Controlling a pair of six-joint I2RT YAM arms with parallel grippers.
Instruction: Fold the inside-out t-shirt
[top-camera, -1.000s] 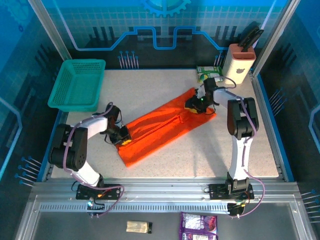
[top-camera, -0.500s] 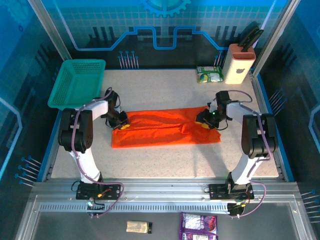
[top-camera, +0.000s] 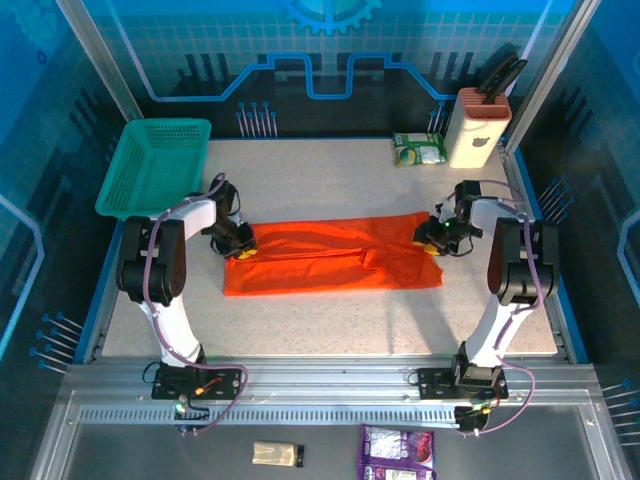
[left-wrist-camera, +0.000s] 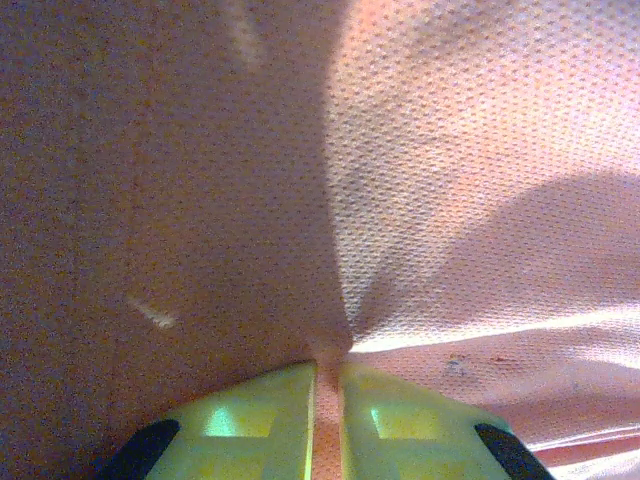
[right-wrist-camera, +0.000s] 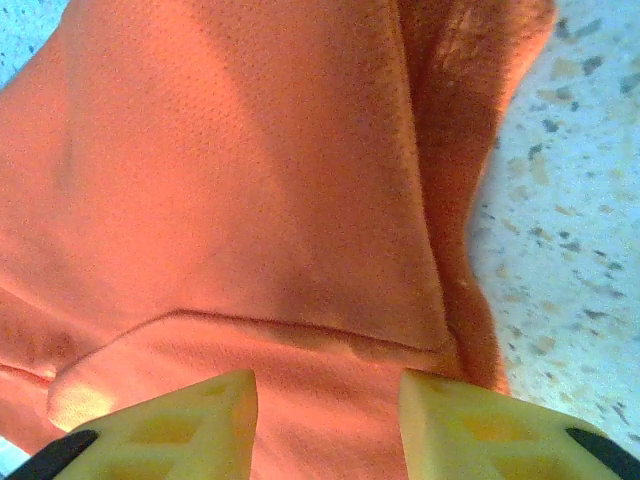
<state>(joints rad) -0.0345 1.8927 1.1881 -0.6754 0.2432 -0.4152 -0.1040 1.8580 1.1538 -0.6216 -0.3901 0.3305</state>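
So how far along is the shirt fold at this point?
Done: the t-shirt lies on the table as a long narrow band, apparently already folded lengthwise. In hand: the left gripper is shut on the cloth at the band's left end; the right gripper sits over the right end, jaws apart, cloth between them. Left: folding the band crosswise into a compact stack.

We see a plain bright orange-red t-shirt (top-camera: 330, 256) on a pale speckled desk (top-camera: 320, 320). At the desk's far left corner sits a teal mesh basket (top-camera: 155, 170). Both end effectors have yellow-green fingers (right-wrist-camera: 180, 425) with black tips. The arms are white and black with purple cables.
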